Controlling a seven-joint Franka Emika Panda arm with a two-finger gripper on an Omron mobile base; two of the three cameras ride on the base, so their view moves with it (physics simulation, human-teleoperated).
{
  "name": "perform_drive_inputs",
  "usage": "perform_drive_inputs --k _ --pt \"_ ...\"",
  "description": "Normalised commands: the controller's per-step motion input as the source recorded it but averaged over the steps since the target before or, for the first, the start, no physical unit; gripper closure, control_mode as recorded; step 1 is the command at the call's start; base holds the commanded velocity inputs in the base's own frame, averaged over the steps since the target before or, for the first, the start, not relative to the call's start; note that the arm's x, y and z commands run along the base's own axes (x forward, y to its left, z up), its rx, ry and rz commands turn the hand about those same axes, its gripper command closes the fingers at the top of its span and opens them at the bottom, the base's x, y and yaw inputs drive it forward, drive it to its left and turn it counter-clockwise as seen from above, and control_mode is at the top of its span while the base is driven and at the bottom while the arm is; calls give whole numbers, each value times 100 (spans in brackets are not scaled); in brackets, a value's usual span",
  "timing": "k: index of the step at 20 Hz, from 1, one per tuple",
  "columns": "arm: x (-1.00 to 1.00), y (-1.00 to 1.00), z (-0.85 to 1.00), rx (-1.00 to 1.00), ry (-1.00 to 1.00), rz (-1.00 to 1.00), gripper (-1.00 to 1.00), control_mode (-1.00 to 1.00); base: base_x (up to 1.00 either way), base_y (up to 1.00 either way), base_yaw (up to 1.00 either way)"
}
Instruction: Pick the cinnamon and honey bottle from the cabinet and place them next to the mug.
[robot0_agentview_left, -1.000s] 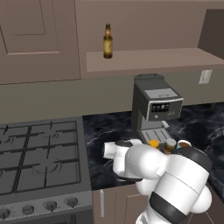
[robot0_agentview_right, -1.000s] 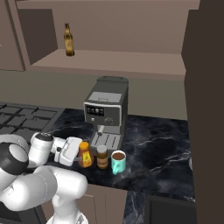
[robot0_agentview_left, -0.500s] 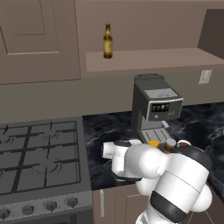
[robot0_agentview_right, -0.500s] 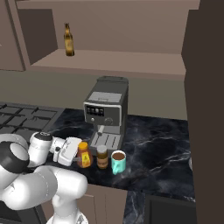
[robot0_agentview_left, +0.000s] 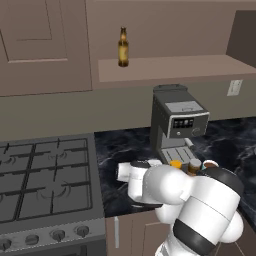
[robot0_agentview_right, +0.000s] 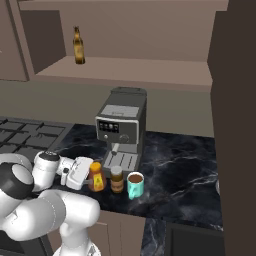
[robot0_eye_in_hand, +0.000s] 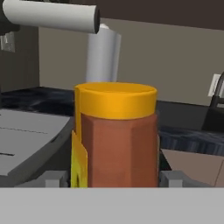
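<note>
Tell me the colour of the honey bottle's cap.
Orange, above an amber-brown body; the honey bottle shows best in the hand view.

Along the counter's front edge (robot0_agentview_right: 165, 212), the honey bottle (robot0_agentview_right: 96, 177), cinnamon (robot0_agentview_right: 117, 179) and mug (robot0_agentview_right: 134, 184) are lined up closely, backed by the coffee machine (robot0_agentview_right: 121, 131). Open counter is left toward the right edge.

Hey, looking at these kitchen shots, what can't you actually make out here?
- Jaws: in the hand view the honey bottle fills the middle, hiding whether they grip it.
- Mug, left base view: the robot's arm covers all but its rim.
- Cinnamon label, right base view: too small to read.
- Coffee machine buttons, right base view: too small to tell apart.
</note>
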Motion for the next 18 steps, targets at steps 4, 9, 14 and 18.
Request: perform_drive_inputs --k 4,9,14,18 --pt "-1 0 0 0 0 0 -100 -100 0 0 0" --pt "-8 -4 0 0 0 0 -100 -100 0 0 0" --pt "-1 -2 25 0 0 0 -100 -100 0 0 0" --pt "0 0 61 0 0 0 -100 -100 0 0 0"
